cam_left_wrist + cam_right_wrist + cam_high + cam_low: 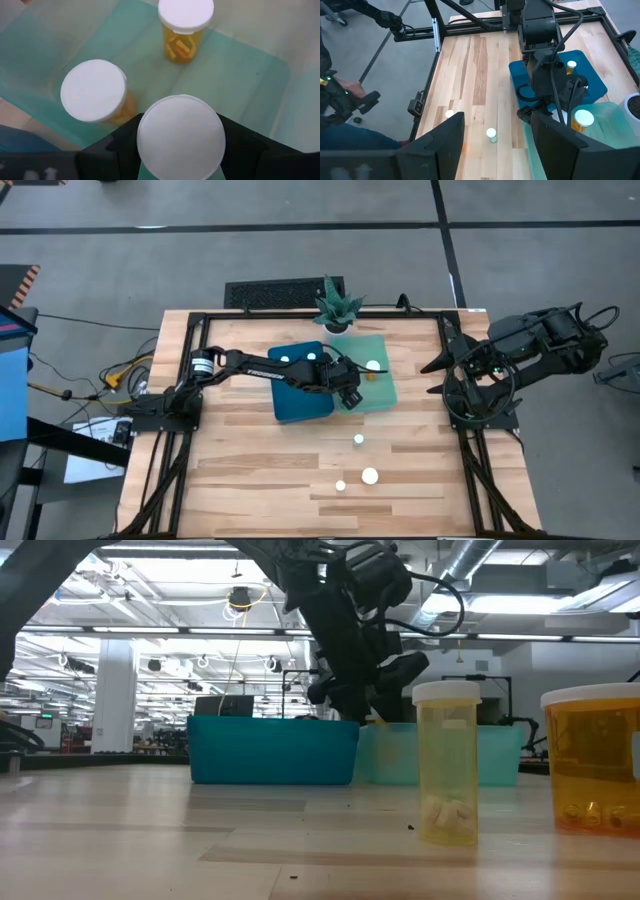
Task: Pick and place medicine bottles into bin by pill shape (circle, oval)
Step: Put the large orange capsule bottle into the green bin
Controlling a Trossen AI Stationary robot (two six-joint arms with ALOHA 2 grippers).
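Held bottle (181, 136): white cap fills the left wrist view, the left pincer (180, 150) clamped on it from both sides, hanging over the pale green bin (385, 392) w/ two other bottles standing inside, one (95, 95) close by, one (184, 27) farther off. Judgement: light, rigid plastic, smooth so a bit slippery; cap is the widest, firmest part, so best gripped across the cap or just under its rim, kept upright. Pills inside rattle but won't hurt it.

Blue bin (300, 385) sits at 9 o'clock of the green one, touching, w/ caps showing in it too. Three loose bottles (358, 440) wait on the wood surface (230, 470) toward 6 o'clock. Plant (336, 305) at 12 o'clock. Right pincer (495, 145) parked at 3 o'clock edge, fingers spread, nothing in it.
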